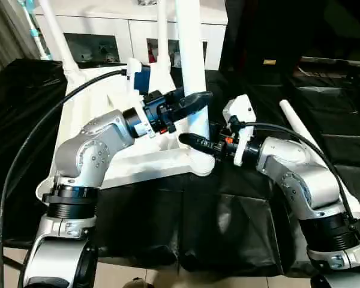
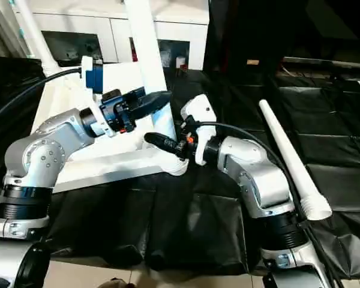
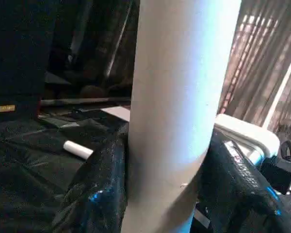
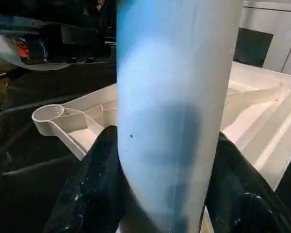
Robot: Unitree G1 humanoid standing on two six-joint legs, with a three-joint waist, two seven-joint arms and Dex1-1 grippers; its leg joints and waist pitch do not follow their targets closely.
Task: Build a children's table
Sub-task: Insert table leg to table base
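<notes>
Left eye view: the table top (image 1: 138, 162) lay upside down on the black-covered work table (image 1: 240, 210). An upright leg (image 1: 192, 66) stood in the near corner socket (image 1: 199, 163). The left gripper (image 1: 195, 102) clasped that leg from the left, above the socket. The right gripper (image 1: 195, 142) clasped the same leg lower down, just above the socket. Two more legs (image 1: 57, 36) rose at the far corners.

Right eye view: a loose leg (image 2: 288, 159) lay flat on the cover, well to the right of the right gripper (untouched).

Left wrist view: black fingers (image 3: 99, 189) pressed both sides of the leg; the loose leg's tip lay beyond.

Right wrist view: both fingers (image 4: 94, 189) closed against the leg, with an empty corner socket (image 4: 48, 114) and ribbed underside behind.
</notes>
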